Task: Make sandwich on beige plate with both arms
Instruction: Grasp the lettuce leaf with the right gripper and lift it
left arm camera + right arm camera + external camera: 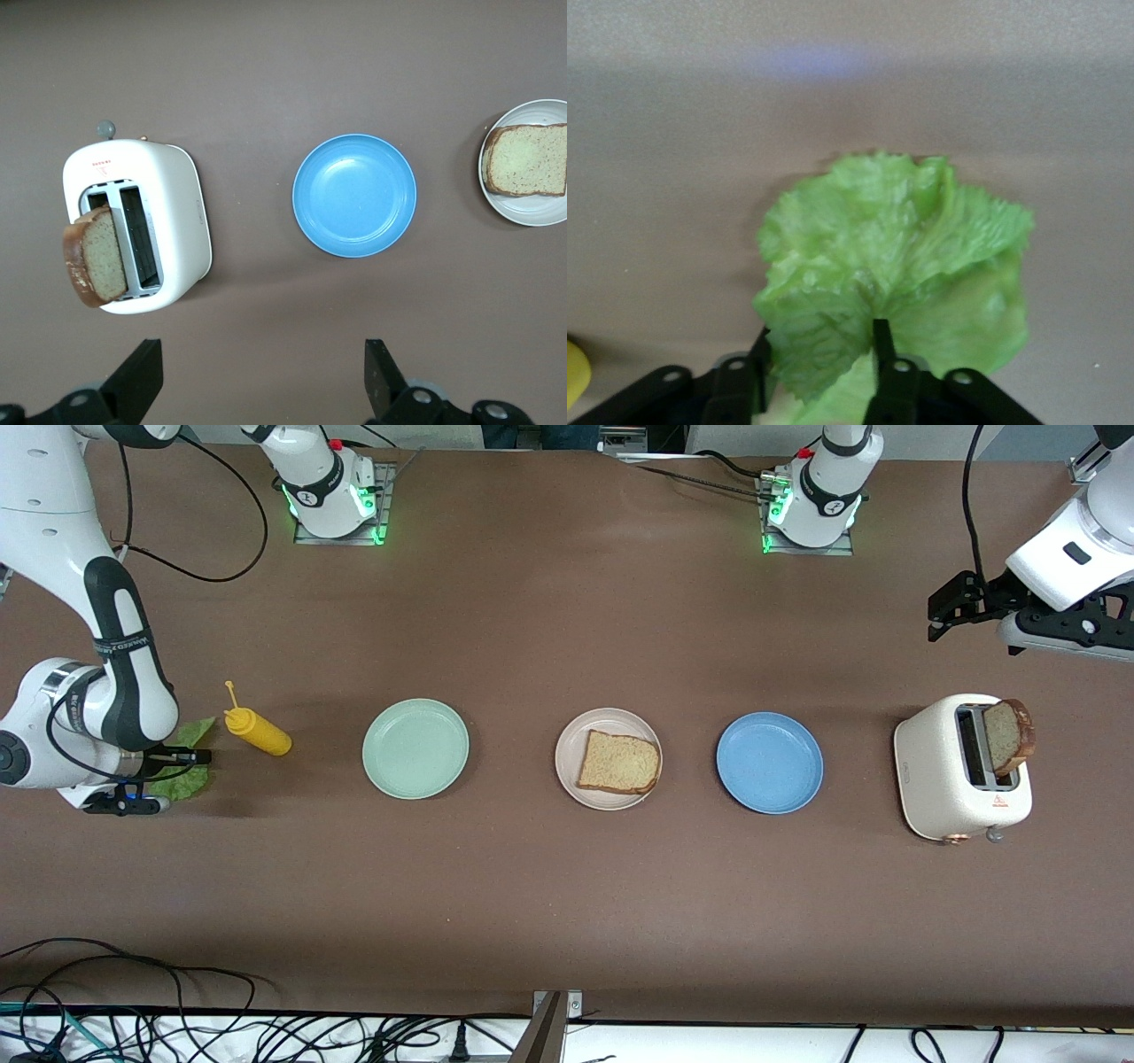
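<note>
Now lettuce leaf [895, 257] between right pincer [819, 367] fingers

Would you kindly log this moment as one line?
right gripper: closing on lettuce leaf | left gripper: open, waiting | beige plate: one bread slice

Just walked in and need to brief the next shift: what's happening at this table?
A sandwich is being built on the beige plate, which so far holds one bread slice. The right gripper is down at the lettuce leaf near the yellow bottle, its fingers on either side of the leaf's edge. The left gripper waits open in the air near the toaster, where a second slice sticks up. The green plate and blue plate are bare.
</note>
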Available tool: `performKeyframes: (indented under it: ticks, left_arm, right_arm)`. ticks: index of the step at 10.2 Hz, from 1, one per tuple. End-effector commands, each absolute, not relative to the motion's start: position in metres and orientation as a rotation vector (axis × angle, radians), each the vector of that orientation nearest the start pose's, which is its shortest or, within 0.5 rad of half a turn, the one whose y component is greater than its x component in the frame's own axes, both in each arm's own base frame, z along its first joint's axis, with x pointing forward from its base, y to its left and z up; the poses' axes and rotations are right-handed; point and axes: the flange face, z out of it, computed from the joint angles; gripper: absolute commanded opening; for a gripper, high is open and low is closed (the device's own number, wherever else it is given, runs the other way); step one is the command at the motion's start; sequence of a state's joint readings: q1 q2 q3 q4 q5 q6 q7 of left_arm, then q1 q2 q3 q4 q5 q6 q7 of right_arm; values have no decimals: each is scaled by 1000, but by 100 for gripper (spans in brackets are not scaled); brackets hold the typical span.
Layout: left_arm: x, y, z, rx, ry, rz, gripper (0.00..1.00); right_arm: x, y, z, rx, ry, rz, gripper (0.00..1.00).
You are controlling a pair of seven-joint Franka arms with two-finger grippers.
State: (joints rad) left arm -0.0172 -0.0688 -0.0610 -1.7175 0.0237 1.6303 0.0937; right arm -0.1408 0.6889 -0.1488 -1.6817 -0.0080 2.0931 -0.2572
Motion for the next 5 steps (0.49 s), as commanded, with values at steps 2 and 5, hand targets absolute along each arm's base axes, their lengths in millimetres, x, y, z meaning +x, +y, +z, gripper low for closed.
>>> performKeyframes:
  ticks: [2, 5]
  left_arm:
    - [537, -46, 593, -3104, 245, 95, 100]
    - [537, -49, 594, -3106, 252, 98, 100]
  right_arm:
    - [631, -179, 208, -3127, -25, 437, 0]
    - [648, -171, 267, -3106, -33, 499, 0]
